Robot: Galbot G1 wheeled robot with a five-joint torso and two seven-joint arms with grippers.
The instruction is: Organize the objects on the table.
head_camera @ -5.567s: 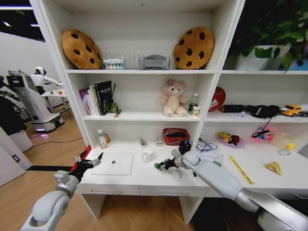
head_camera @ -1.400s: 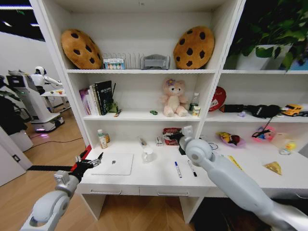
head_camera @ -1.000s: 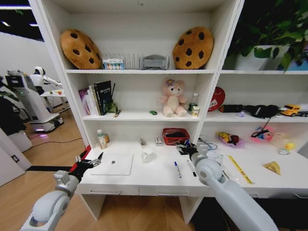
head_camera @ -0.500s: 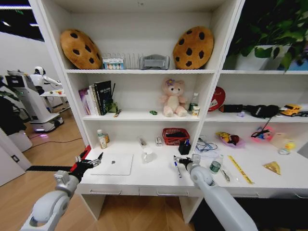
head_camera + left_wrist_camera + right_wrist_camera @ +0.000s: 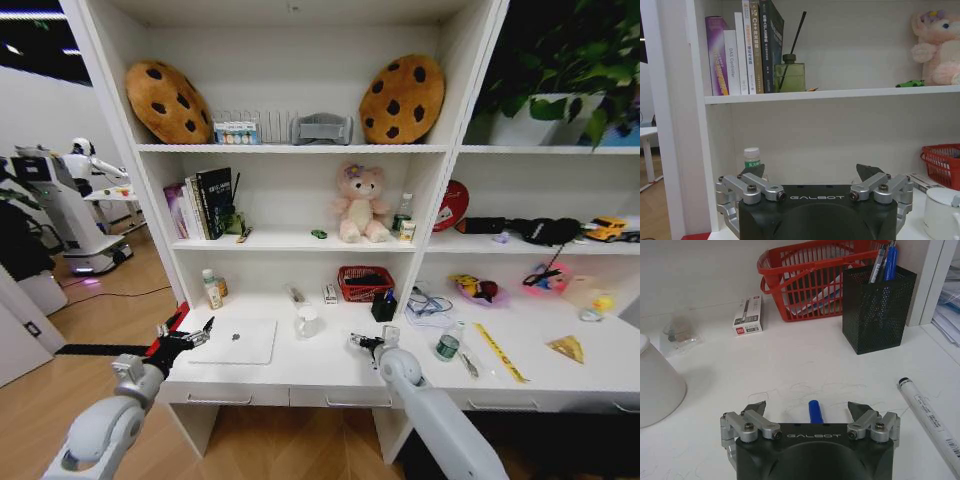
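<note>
I count two cookie cushions (image 5: 167,100) on the top shelf, one pink plush bear (image 5: 361,203), one red basket (image 5: 812,277), one black mesh pen cup (image 5: 877,306) holding at least two pens (image 5: 890,261), one white mug (image 5: 307,321), and one silver-white laptop (image 5: 237,340).

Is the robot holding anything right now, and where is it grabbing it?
Nothing. The right tool is open over a blue pen; the left tool is open too.

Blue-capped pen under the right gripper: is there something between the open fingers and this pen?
Nothing visible. The right gripper is open over the blue-capped pen, which lies on the bare table between its fingers. The white marker, white mug and black pen holder stand off to the sides.
</note>
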